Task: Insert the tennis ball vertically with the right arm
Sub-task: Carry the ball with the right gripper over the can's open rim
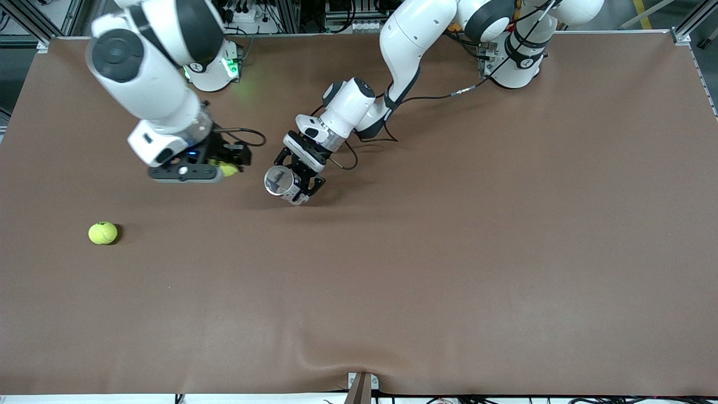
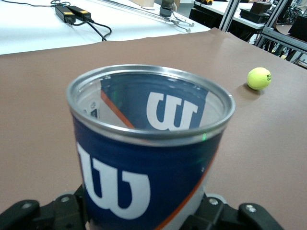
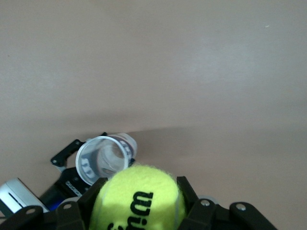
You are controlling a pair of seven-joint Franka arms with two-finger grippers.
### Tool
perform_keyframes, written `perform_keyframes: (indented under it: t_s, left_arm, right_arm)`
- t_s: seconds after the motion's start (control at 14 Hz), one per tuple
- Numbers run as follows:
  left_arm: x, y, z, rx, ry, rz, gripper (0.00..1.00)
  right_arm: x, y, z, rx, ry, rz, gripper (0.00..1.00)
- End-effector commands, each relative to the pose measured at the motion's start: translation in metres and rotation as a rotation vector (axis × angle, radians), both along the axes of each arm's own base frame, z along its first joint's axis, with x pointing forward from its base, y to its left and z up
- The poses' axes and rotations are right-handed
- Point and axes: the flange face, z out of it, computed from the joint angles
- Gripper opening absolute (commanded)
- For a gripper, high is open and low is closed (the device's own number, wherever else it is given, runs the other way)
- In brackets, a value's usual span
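Between the fingers of the right claw [image 1: 223, 166] a yellow tennis ball [image 1: 228, 168] is clamped, held in the air over the brown table [image 1: 449, 252]. Beside it, toward the left arm's end, an open blue-and-white can [image 1: 279, 182] is gripped by the left claw [image 1: 300, 182], its mouth turned upward, as seen from the left wrist. Well apart from both claws, a second tennis ball [image 1: 103, 233] is seen lying on the table toward the right arm's end.
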Motion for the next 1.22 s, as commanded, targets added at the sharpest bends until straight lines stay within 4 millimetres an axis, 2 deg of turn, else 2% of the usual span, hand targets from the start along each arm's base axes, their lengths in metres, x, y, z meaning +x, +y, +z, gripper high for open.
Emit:
perform_keyframes:
  t_s: [0.0, 0.14, 0.29, 0.72, 1.0, 1.15]
  left_arm:
    - [0.0, -0.004, -0.002, 0.001, -0.029, -0.011, 0.77]
    - [-0.001, -0.006, -0.004, 0.016, -0.054, -0.037, 0.76]
    - [-0.001, -0.007, -0.003, 0.019, -0.059, -0.043, 0.76]
    - [-0.001, -0.007, -0.003, 0.018, -0.058, -0.042, 0.75]
    - [-0.002, -0.007, -0.004, 0.018, -0.055, -0.042, 0.76]
    - [-0.002, -0.007, -0.004, 0.018, -0.055, -0.042, 0.76]
  right_arm:
    - [-0.015, 0.009, -0.017, -0.003, -0.027, -0.038, 0.0]
    - [-0.013, 0.01, -0.022, 0.002, -0.035, -0.04, 0.0]
    - [-0.013, 0.01, -0.037, 0.012, -0.044, -0.037, 0.0]
    - [-0.007, 0.017, -0.064, 0.023, -0.016, -0.029, 0.0]
    - [-0.016, 0.041, -0.083, 0.027, 0.012, 0.016, 0.0]
    - [-0.016, 0.046, -0.093, 0.029, 0.027, 0.023, 0.0]
